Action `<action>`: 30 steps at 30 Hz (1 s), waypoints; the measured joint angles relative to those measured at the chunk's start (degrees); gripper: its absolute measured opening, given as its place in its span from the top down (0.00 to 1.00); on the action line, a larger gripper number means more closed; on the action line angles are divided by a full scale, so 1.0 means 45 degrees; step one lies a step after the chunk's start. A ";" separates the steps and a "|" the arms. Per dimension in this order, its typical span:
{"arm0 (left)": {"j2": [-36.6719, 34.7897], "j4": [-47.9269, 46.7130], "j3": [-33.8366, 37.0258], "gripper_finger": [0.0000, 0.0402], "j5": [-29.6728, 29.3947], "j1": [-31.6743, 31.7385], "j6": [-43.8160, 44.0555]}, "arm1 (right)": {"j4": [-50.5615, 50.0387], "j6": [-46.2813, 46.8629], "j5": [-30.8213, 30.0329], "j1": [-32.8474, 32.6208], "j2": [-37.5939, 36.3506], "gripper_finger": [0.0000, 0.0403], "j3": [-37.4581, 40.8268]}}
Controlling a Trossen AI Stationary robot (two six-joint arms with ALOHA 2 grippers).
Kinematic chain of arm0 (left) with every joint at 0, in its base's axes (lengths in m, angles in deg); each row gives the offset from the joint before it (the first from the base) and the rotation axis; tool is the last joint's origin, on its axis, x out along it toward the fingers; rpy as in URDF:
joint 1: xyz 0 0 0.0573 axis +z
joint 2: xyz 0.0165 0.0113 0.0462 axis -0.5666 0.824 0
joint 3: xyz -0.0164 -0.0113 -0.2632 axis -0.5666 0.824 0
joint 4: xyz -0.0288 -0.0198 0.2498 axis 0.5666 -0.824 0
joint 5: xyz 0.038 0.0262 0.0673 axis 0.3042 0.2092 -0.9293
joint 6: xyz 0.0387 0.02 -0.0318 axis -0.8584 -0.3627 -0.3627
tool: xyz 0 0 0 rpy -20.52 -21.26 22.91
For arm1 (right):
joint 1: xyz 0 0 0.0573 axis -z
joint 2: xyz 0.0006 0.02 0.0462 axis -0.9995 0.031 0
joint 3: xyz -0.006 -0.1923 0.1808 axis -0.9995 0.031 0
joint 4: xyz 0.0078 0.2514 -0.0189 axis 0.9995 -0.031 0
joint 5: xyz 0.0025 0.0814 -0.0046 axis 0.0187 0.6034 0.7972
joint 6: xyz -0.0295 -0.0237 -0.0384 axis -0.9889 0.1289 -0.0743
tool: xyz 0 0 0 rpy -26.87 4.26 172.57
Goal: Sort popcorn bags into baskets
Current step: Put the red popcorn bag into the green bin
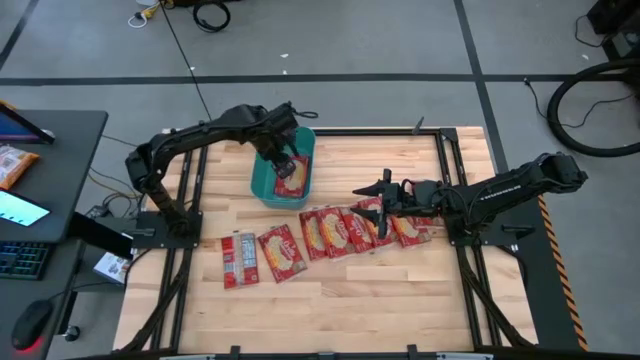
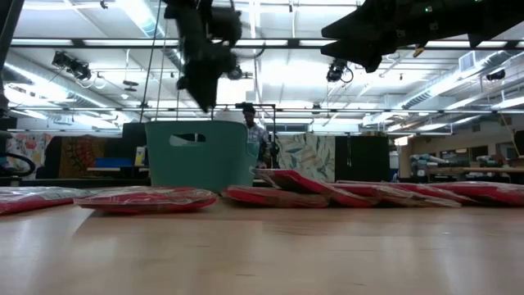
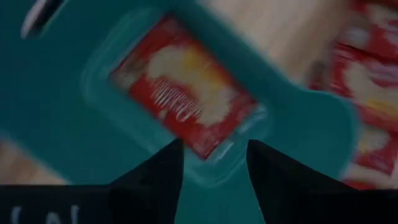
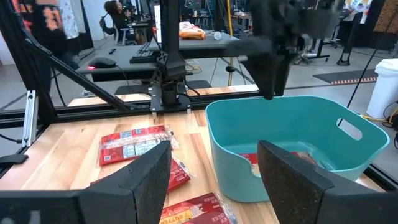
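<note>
The teal basket [image 1: 262, 180] [image 2: 199, 154] [image 4: 298, 137] stands on the far middle of the table. One red popcorn bag [image 1: 292, 178] [image 3: 186, 87] lies flat on its bottom. My left gripper [image 1: 280, 160] [image 3: 214, 146] [image 2: 201, 78] hovers open just above the basket, with nothing between its fingers. Several more popcorn bags lie flat on the table in an overlapping row [image 1: 345, 230] [image 2: 327, 192], with two apart at the row's left end [image 1: 240, 258] [image 4: 134, 143]. My right gripper [image 1: 385, 200] [image 4: 214, 152] is open, raised above the right part of the row and pointing toward the basket.
A black desk off the table's left edge [image 1: 60, 180] carries an orange-and-white packet [image 1: 12, 165], a keyboard and a mouse. Bare wood lies along the table's near side [image 1: 350, 310]. A person [image 2: 254, 131] stands in the room behind the basket.
</note>
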 joint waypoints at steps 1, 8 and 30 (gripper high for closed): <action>0.0000 0.0219 -0.0146 0.57 0.0005 -0.0272 -0.0476 | 0.0000 0.0000 0.0000 -0.0002 0.0000 0.40 0.0000; -0.0005 0.1333 -0.0333 0.59 -0.0010 -0.2535 -0.4559 | -0.0027 -0.0010 -0.0007 -0.0001 0.0000 0.40 0.0000; 0.2377 0.3470 -0.0308 0.59 -0.1487 -0.6923 -0.6295 | -0.3700 0.0524 -0.2414 -0.0716 -0.2272 0.40 0.0000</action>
